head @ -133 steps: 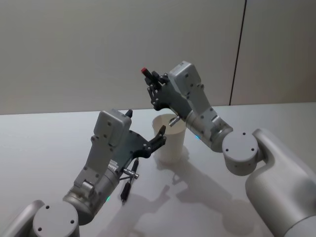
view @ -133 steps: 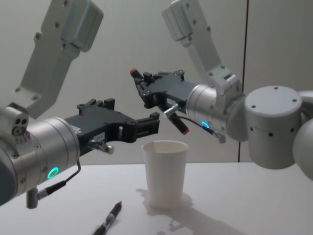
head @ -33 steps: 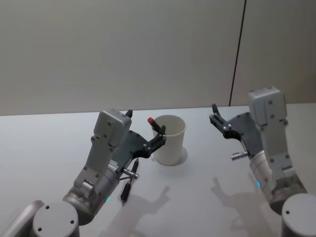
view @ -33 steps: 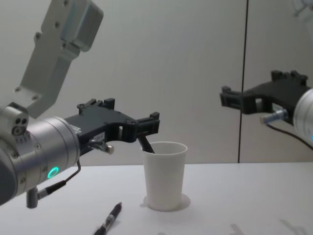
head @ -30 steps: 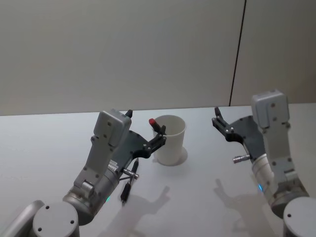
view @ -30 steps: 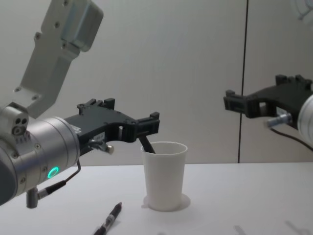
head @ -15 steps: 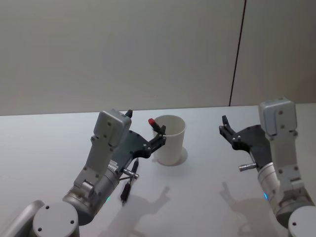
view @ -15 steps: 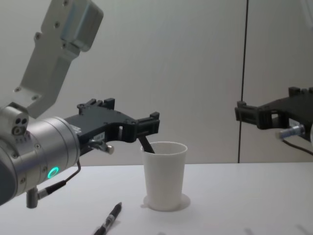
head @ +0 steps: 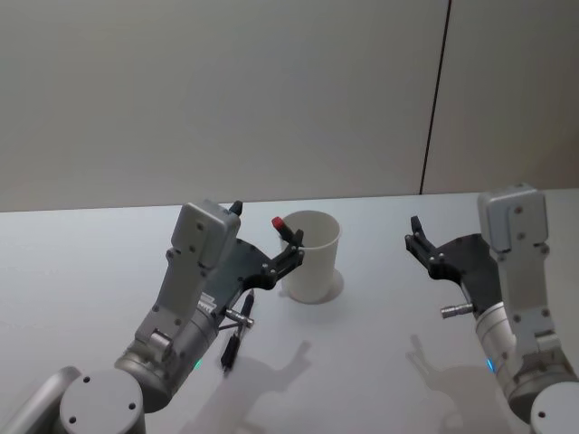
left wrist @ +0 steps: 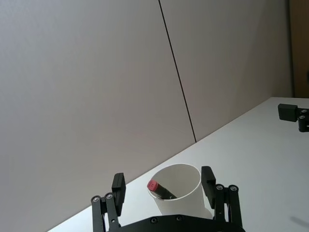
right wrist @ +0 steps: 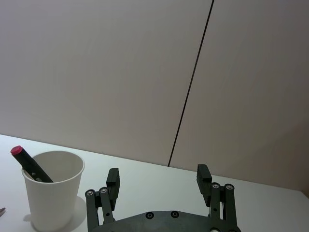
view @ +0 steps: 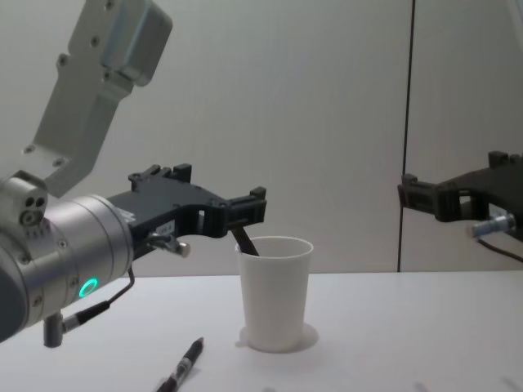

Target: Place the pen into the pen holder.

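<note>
A black pen (head: 233, 342) lies flat on the bench (head: 380, 344), in front and to the left of the pen holder (head: 312, 262). The left pincer (left wrist: 163, 180) hovers open and empty beside the holder's rim. A red-capped pen (head: 282, 223) leans inside. The right pincer (right wrist: 158, 174), open and empty, hangs well right of the holder. A good next move is probably for the left pincer to grasp the black pen mid-barrel without nudging the holder.

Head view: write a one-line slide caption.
Red-capped black pen leans in white paper cup; open left gripper beside it, open right gripper apart; another black pen on the pale table.
</note>
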Controlling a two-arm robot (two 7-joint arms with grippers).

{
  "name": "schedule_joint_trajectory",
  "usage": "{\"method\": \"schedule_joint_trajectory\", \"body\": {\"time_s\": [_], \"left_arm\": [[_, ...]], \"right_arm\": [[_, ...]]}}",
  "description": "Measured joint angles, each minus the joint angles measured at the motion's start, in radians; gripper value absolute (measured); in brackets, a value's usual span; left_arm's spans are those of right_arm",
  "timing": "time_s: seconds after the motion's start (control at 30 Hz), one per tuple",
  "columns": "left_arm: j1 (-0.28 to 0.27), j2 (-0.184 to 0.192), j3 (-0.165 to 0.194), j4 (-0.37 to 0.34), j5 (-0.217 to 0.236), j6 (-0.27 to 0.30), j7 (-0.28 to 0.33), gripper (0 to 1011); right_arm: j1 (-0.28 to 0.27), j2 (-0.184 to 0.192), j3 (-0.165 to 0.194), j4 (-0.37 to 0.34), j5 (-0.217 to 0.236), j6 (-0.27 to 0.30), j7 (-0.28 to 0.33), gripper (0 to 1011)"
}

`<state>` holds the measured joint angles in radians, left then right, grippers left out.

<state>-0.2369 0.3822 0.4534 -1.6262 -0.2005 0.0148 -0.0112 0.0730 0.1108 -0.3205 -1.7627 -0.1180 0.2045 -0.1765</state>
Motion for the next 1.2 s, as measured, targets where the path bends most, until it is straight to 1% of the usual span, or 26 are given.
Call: {"method": "schedule_joint_trajectory", "body": {"time_s": [0.13, 0.37, 0.43, 0.57, 0.63, 0.67, 0.7, 0.97, 1.03, 1.2], "left_arm": [[0.001, 0.001, -0.002, 0.001, -0.003, 0.005, 0.0, 1000], [0.005, 0.015, -0.018, 0.001, -0.033, 0.035, -0.004, 1000], [0.007, 0.024, -0.027, 0.001, -0.05, 0.053, -0.008, 1000], [0.01, 0.034, -0.036, 0.001, -0.068, 0.072, -0.012, 1000], [0.012, 0.042, -0.045, 0.001, -0.084, 0.094, -0.015, 1000], [0.012, 0.042, -0.045, 0.001, -0.084, 0.094, -0.015, 1000], [0.014, 0.049, -0.052, 0.001, -0.095, 0.11, -0.018, 1000], [0.016, 0.063, -0.067, 0.007, -0.118, 0.156, -0.031, 1000], [0.016, 0.065, -0.072, 0.01, -0.124, 0.175, -0.039, 1000], [0.014, 0.066, -0.075, 0.015, -0.128, 0.196, -0.047, 1000]], "right_arm": [[-0.002, 0.0, 0.0, -0.001, 0.001, 0.001, -0.002, 1001], [-0.003, 0.001, 0.001, -0.003, 0.001, 0.002, -0.003, 1001], [-0.004, 0.001, 0.001, -0.003, 0.002, 0.003, -0.003, 1001], [-0.004, 0.001, 0.001, -0.003, 0.002, 0.003, -0.003, 1001], [-0.004, 0.002, 0.001, -0.003, 0.002, 0.003, -0.004, 1002], [-0.004, 0.002, 0.001, -0.004, 0.002, 0.003, -0.004, 1002], [-0.004, 0.001, 0.001, -0.004, 0.002, 0.003, -0.004, 1002], [-0.005, 0.001, 0.001, -0.004, 0.002, 0.004, -0.005, 1001], [-0.005, 0.001, 0.001, -0.004, 0.002, 0.004, -0.005, 1002], [-0.005, 0.001, 0.001, -0.004, 0.002, 0.004, -0.005, 1001]]}}
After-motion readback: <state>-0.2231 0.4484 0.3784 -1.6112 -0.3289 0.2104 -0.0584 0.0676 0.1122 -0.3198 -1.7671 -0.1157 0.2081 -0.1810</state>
